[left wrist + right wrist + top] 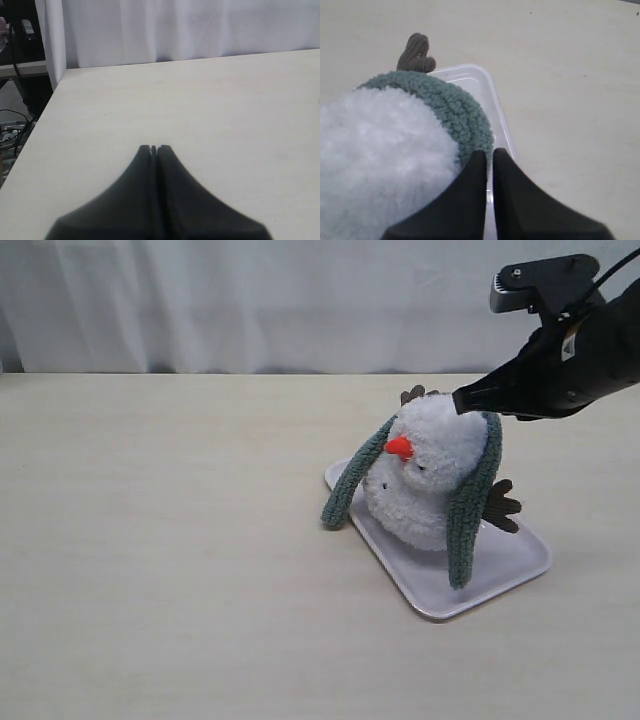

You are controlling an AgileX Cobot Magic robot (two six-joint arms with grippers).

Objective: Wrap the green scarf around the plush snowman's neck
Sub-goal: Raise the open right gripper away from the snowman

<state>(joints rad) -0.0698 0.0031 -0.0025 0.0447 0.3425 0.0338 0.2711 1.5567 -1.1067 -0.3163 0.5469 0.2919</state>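
Exterior view first: the plush snowman [430,455] sits on a white tray [450,595], which lies right of the middle of the tabletop [150,540], nearer its right edge. The toy leans, crowding the tray's far side and leaving the near corner bare. The green scarf [472,510] is draped over the back of its head. One end hangs past the orange nose [400,448] down to the tray's left corner, and the other drops down the front beside a brown twig arm [500,505]. So it's hung over, not wrapped, and I can't pick out the neck crease in all that fluff.

The right gripper [462,400] is at the top of the head, right where the scarf bends over. In the right wrist view its jaws are pressed together, tips against the edge of the knit. I can't tell whether any knit is caught between them.

The left gripper [154,148] hangs over bare tabletop, jaws together and empty.

That scarf looks light, limp and grippy, a ribbed knit that will drag and stretch rather than slide. The snowman looks soft and light enough to topple under any tug. My pick for a hold is a hanging end, low down and clear of the fluff, drawn gently across the front.
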